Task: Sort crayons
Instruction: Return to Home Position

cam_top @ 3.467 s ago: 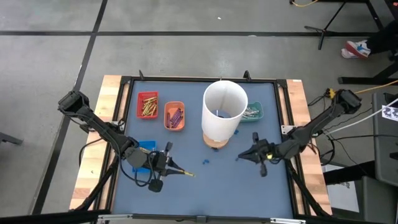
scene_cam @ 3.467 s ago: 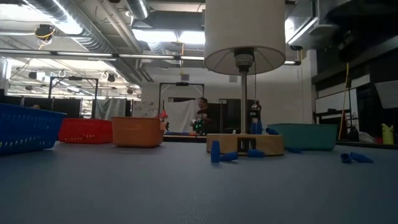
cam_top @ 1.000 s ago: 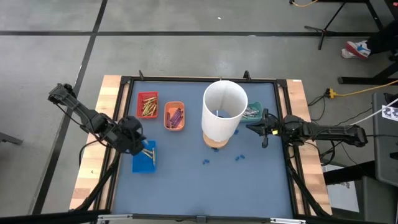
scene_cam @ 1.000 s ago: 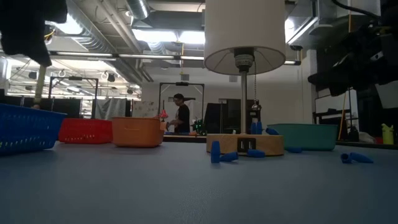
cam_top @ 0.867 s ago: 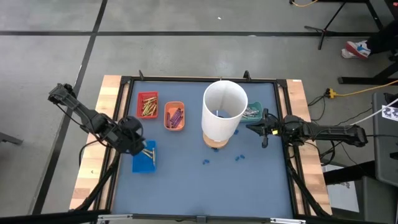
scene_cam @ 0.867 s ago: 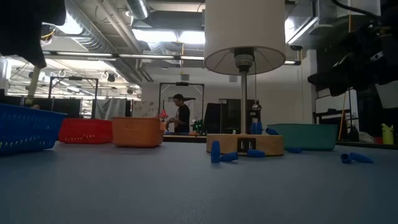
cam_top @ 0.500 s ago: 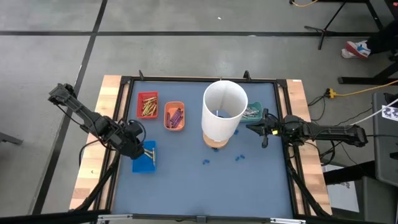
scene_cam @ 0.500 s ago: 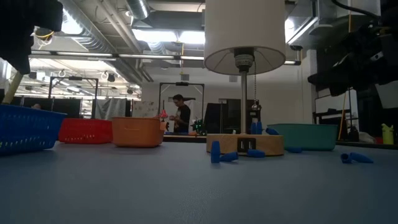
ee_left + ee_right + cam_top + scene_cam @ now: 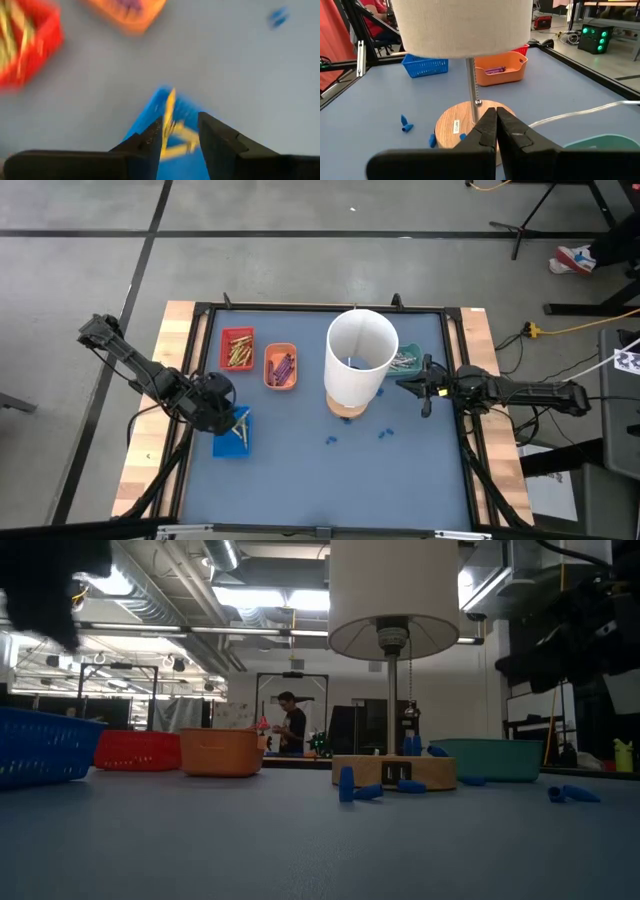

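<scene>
My left gripper is open above the blue tray at the table's left near side. A yellow crayon shows blurred in the gap beyond the fingertips, over the tray. Two other yellow crayons lie on the tray's floor. They show in the tray in the high view. Gold-brown crayons lie in the red tray, purple ones in the orange tray, and grey ones in the teal tray. My right gripper is shut and waits level at the table's right, beside the teal tray.
A lamp with a tall white shade stands on a round wooden base mid-table, between the orange and teal trays. Small blue pieces lie near its base. A black frame edges the table. A person stands far behind.
The yellow crayon that hung below my left gripper above the blue tray's rim in the low view is gone from there. In the high view it now lies in the blue tray with two other yellow ones.
</scene>
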Motion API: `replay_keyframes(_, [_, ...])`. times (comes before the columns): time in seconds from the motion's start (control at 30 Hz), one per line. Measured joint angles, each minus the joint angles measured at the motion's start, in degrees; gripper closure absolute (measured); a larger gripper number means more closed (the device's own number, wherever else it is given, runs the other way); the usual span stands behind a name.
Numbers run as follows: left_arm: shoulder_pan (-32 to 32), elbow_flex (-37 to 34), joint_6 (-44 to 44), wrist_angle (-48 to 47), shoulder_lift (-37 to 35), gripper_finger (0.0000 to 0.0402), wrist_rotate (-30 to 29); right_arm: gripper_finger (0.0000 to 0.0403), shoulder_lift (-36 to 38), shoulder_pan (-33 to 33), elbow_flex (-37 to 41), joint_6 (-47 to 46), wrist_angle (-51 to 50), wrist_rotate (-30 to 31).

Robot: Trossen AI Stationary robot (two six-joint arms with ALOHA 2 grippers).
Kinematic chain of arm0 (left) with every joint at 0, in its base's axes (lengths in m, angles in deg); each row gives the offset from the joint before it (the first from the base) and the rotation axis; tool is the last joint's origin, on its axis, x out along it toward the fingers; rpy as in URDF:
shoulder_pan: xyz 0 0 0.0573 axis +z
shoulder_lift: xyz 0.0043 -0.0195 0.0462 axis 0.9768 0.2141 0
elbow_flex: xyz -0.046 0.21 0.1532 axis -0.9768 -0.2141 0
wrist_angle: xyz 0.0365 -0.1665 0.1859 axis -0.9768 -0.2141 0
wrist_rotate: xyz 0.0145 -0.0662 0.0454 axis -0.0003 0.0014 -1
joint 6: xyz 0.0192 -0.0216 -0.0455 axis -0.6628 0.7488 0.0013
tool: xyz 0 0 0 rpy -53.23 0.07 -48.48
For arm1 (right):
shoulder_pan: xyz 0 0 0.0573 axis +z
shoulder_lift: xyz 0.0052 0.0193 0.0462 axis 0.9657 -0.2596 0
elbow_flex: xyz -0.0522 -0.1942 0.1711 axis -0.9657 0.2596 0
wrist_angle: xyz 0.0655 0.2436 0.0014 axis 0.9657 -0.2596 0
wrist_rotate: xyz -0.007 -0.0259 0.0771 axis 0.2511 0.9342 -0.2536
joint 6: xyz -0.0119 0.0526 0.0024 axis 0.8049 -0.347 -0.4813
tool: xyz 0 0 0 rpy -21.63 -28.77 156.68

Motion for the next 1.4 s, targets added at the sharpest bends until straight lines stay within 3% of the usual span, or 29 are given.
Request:
replay_keyframes(0.23, [1.1,0.0,-20.0,12.3,0.0,0.032,-12.5,0.0393,3.2,0.0,0.0,0.0,0.0,0.0])
replay_keyframes(0.5, [7.8,0.0,-31.9,14.0,0.0,0.0391,-14.7,0.0393,7.7,0.0,0.0,0.0,0.0,0.0])
replay_keyframes(0.63, [11.6,0.0,-39.3,17.3,0.0,0.0397,-14.1,0.0393,8.8,0.0,0.0,0.0,0.0,0.0])
replay_keyframes(0.97, [23.1,0.0,-63.5,35.9,0.0,0.0401,-0.5,0.0393,9.2,0.0,0.0,0.0,0.0,0.0])
replay_keyframes(1.1, [27.9,0.0,-70.1,38.6,0.0,0.0401,1.8,0.0393,9.2,0.0,0.0,0.0,0.0,0.0])
replay_keyframes(1.2, [31.9,0.0,-73.0,39.1,0.0,0.0401,3.2,0.0393,9.2,0.0,0.0,0.0,0.0,0.0])
replay_keyframes(1.4, [38.6,-2.4,-74.0,39.5,-1.2,0.0401,13.8,0.0393,9.2,0.0,0.0,0.0,0.0,0.0])
